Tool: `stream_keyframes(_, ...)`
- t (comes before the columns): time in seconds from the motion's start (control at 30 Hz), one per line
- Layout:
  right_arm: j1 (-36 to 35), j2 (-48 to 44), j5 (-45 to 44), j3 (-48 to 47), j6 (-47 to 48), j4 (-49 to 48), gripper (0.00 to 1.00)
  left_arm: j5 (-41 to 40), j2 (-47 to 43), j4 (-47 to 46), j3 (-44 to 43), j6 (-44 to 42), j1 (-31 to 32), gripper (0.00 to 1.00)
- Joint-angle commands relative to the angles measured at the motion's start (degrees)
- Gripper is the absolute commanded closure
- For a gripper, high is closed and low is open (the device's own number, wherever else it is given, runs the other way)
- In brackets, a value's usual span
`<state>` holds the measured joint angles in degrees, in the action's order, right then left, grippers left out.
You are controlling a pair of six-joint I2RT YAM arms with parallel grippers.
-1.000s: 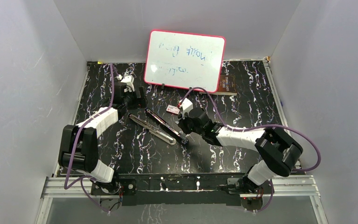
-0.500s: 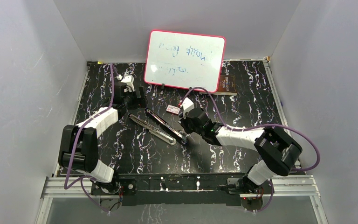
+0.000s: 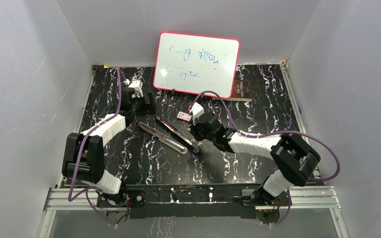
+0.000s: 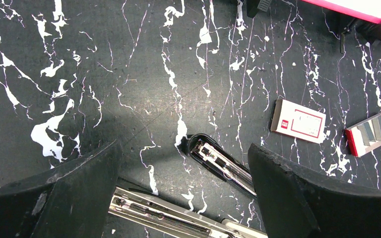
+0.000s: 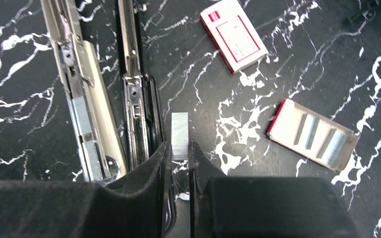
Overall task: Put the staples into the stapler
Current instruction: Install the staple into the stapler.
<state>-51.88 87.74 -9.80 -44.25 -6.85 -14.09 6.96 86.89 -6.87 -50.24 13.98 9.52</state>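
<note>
Two staplers lie opened flat on the black marbled table, side by side in a narrow V. In the right wrist view the beige-silver stapler and the black one (image 5: 138, 106) lie at the left. My right gripper (image 5: 180, 146) is shut on a short grey strip of staples (image 5: 179, 135), held upright just right of the black stapler. My left gripper (image 4: 183, 148) stands wide open near the far ends of the staplers (image 4: 217, 161), holding nothing.
A small white box with a red label (image 5: 233, 33) lies beyond the staplers. An open cardboard tray (image 5: 313, 134) with more staple strips sits to its right. A pink-framed whiteboard (image 3: 197, 63) leans on the back wall, a brown book (image 3: 241, 90) beside it.
My right gripper, still holding the strip, has edged slightly left toward the black stapler. The left arm has not moved.
</note>
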Motion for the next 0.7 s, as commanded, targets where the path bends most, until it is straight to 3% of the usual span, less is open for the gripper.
stream_keyframes(0.0, -0.1, 0.7, 3.0, -3.4, -0.3, -4.6, 1.00, 1.1, -2.0, -0.7, 0.1, -0.1, -0.4, 0.03)
stream_keyframes(0.13, -0.5, 1.3, 4.0, -3.9, -1.9, -5.5, 1.00, 1.2, -1.8, -0.7, 0.1, 0.0, -0.5, 0.03)
stream_keyframes(0.43, -5.1, 2.4, -3.9, -2.1, -3.0, -12.2, 1.00, 1.5, -2.2, -1.0, 0.1, 0.5, -0.4, 0.03)
stream_keyframes(0.67, -6.3, -0.5, -6.0, 0.6, -2.3, -10.6, 1.00, 1.6, -2.4, -1.0, 0.3, 0.5, -0.4, 0.03)
